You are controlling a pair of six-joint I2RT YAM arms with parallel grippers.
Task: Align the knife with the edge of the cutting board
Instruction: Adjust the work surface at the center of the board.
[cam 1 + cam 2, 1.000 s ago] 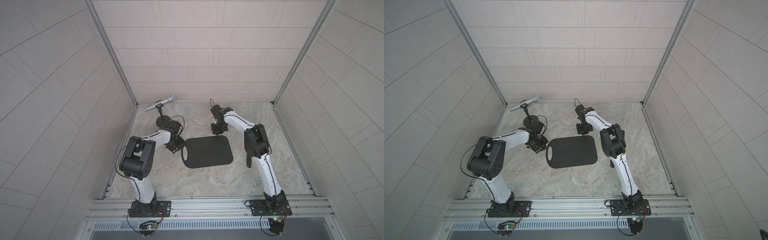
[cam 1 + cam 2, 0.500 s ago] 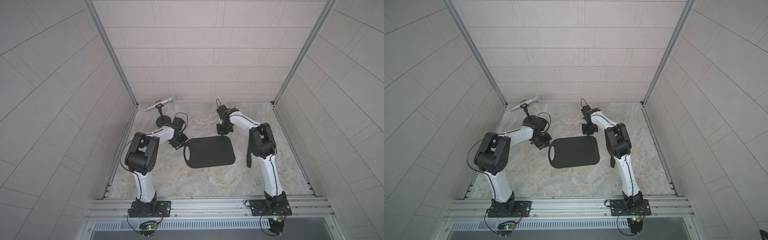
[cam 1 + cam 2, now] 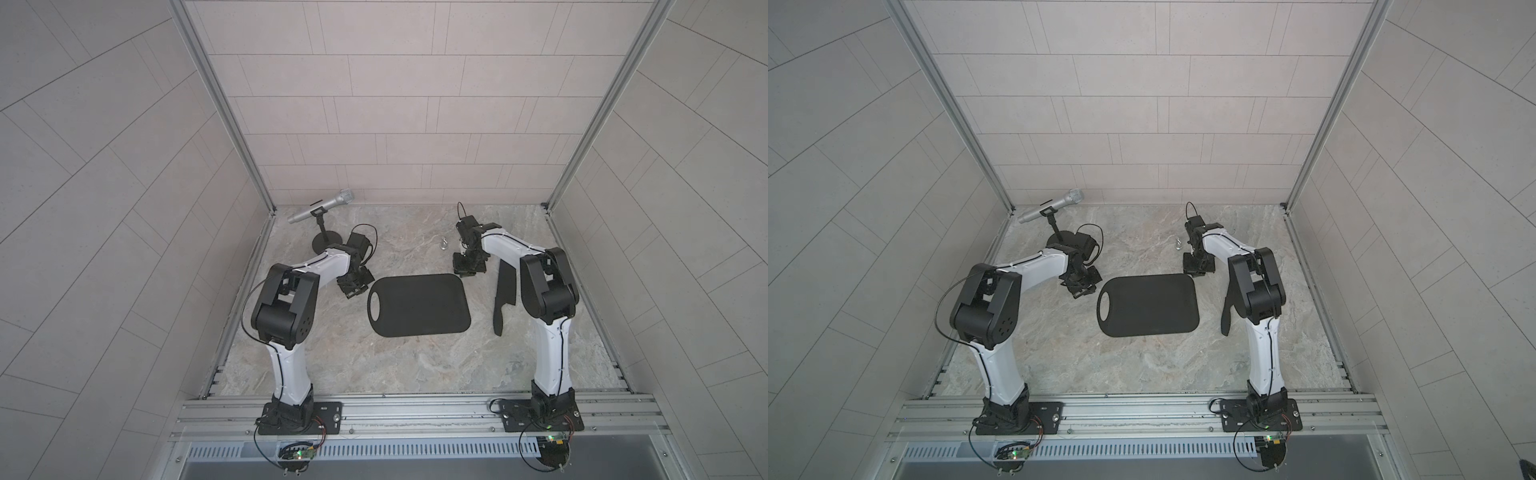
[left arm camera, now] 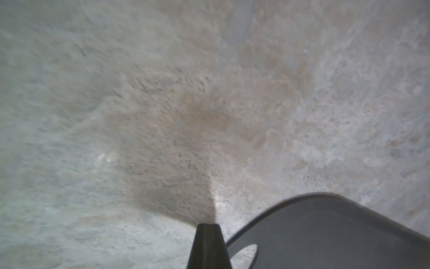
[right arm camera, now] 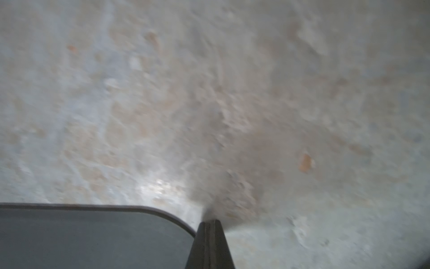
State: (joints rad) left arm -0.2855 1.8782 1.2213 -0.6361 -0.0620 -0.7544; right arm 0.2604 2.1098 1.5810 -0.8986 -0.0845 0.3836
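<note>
The cutting board [image 3: 419, 305] [image 3: 1148, 305] is a flat black rounded rectangle lying mid-table, handle hole toward the left. The black knife [image 3: 505, 297] [image 3: 1228, 305] lies to its right, roughly parallel to the board's short side and a gap away, partly hidden under the right arm's elbow. My left gripper [image 3: 353, 286] [image 4: 207, 226] is shut and empty, low beside the board's hole end [image 4: 325, 233]. Shut and empty too, my right gripper [image 3: 467, 270] [image 5: 210, 222] sits just off the board's far right corner [image 5: 93, 237].
A silver microphone [image 3: 322, 205] on a stand with a round black base [image 3: 326, 243] stands at the back left, close behind the left wrist. A small metal hook [image 3: 444, 243] lies behind the board. Metal rails border the marble table.
The right gripper has moved right and nearer, to the board's far right corner, exposing more of the knife. The left arm's elbow swung inward; the board shifted slightly right.
</note>
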